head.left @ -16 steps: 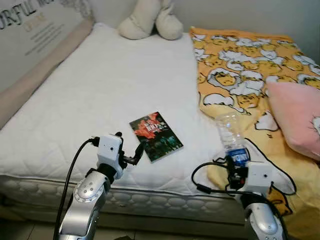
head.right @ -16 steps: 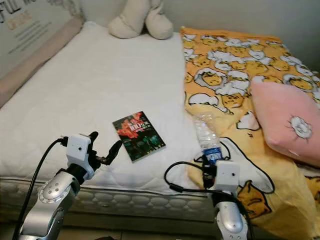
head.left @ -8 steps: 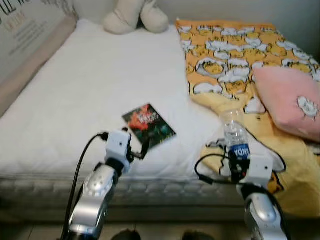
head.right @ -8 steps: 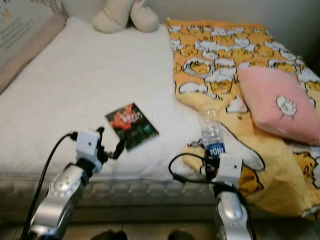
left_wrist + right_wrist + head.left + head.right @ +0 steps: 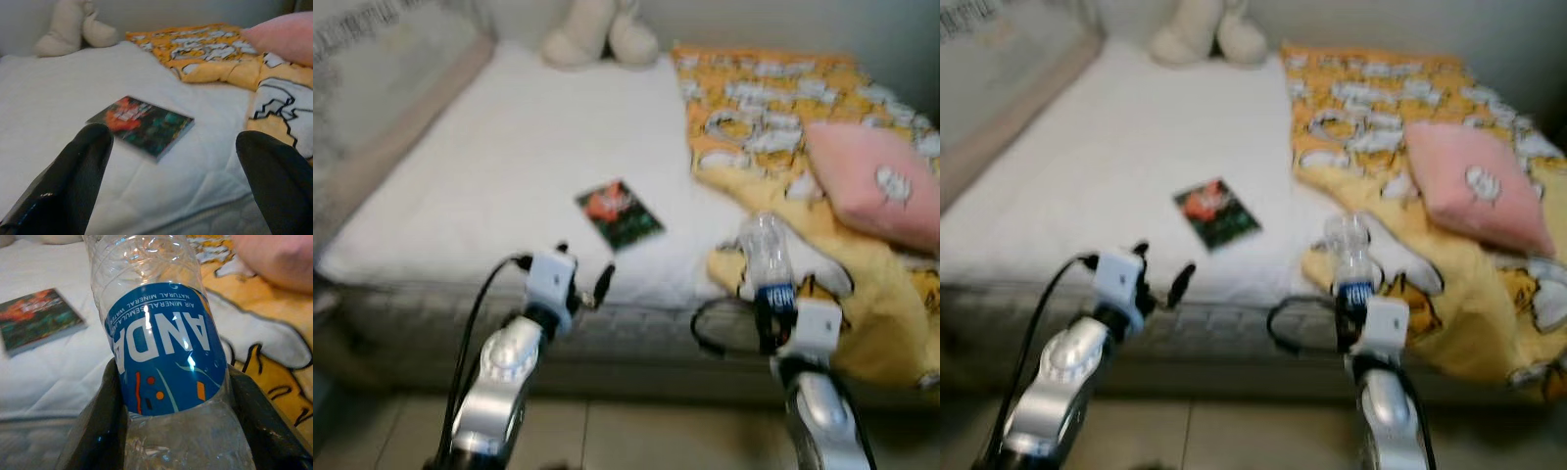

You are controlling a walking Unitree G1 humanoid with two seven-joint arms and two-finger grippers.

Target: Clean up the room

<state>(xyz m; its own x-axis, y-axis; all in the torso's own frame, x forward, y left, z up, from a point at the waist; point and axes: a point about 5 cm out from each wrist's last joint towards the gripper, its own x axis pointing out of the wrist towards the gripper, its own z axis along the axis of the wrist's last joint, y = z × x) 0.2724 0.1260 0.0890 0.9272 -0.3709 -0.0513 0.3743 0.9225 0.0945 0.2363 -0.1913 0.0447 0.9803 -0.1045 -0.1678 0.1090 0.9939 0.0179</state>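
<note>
right jaws (image 5: 773,311) clamped on the clear water bottle (image 5: 766,257), held upright off the bed (image 5: 509,166) edge | left jaws (image 5: 171,161) spread wide, empty, facing the book (image 5: 619,213) on the mattress | advice: keep the bottle vertical and grip firm while walking; blurred view, so go steady | blanket (image 5: 773,108), pink pillow (image 5: 876,186) remain

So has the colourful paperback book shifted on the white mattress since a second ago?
No. The colourful paperback book keeps its spot beside the yellow patterned blanket; the camera moved back.
</note>
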